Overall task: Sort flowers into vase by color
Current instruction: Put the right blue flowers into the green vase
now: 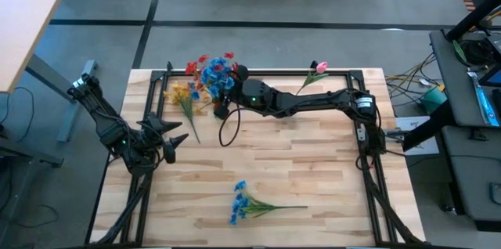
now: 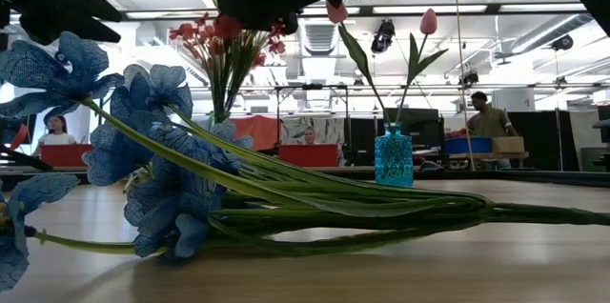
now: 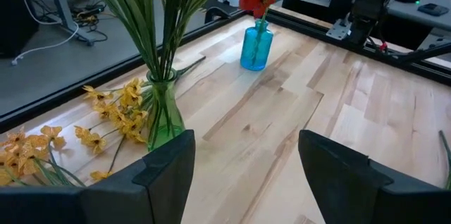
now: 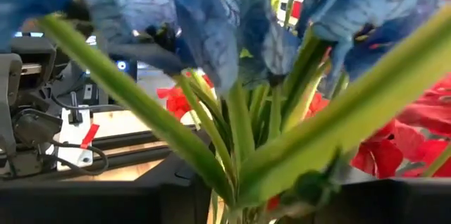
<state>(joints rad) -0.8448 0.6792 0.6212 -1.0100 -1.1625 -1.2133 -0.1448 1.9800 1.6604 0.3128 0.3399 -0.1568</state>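
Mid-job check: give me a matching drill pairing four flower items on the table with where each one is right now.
Things:
1. Loose blue spray
2. Yellow spray
3. Pink bud
4. Blue spray at the right gripper

Places:
A. Standing in the blue vase at the table's far edge
B. Lying flat at the near edge of the table
C. Over the green vase with the red blooms
D. Lying on the wood beside the green vase

Pairs: 1-B, 2-D, 3-A, 4-C

A blue spray [image 2: 143, 165] lies before a blue vase [image 2: 393, 155] holding pink tulips [image 2: 428, 22].
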